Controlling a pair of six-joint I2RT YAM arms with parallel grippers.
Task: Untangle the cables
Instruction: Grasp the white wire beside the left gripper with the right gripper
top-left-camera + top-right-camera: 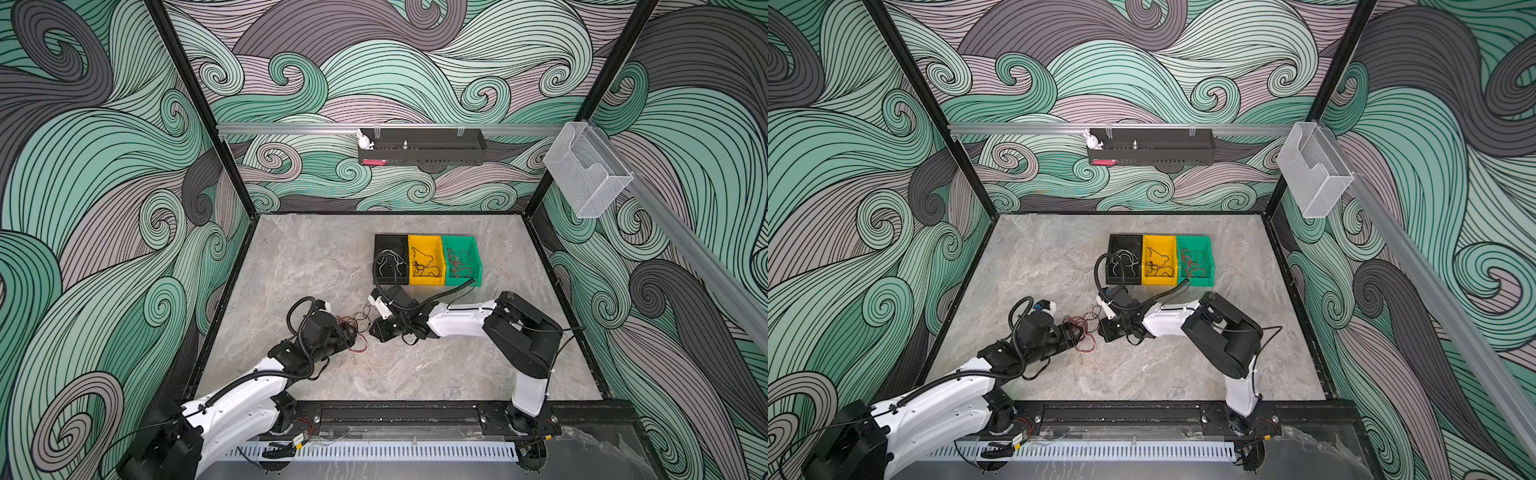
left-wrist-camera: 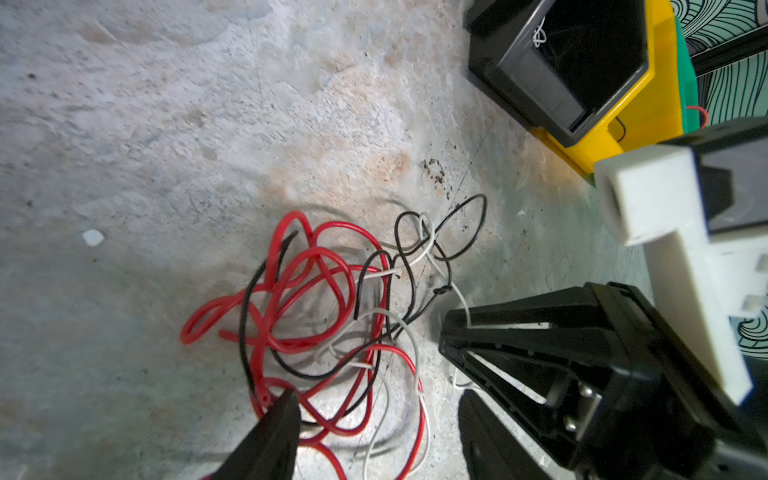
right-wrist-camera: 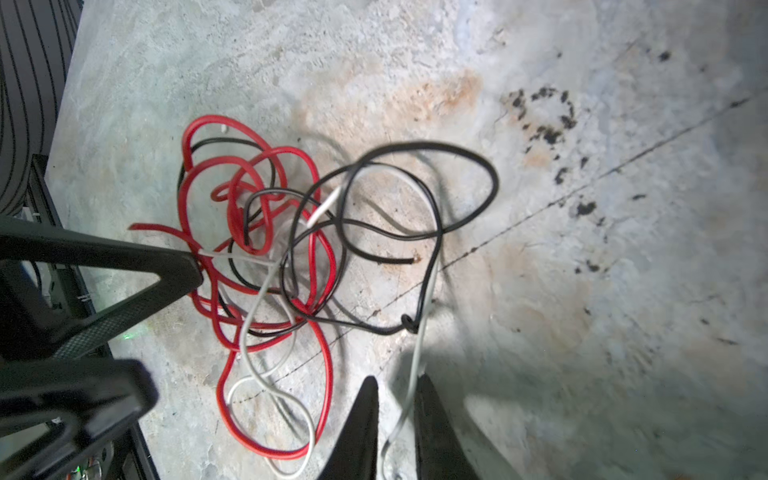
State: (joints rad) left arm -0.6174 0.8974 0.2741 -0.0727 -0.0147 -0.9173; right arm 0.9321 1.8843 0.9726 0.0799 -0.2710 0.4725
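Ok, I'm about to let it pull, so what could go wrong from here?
The right gripper pinches the white cable right beside a small black knot; pulling could tighten it. The left gripper is open, gripping nothing, so the red cables may drag along.

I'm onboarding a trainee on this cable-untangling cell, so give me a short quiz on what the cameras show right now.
1. True or false: the green bin holds red cables.
2. Which cable runs between the fingers of the right gripper? A red, B black, C white.
3. What colour are the cables in the yellow bin?
Key: 1 true; 2 C, the white cable; 3 black.
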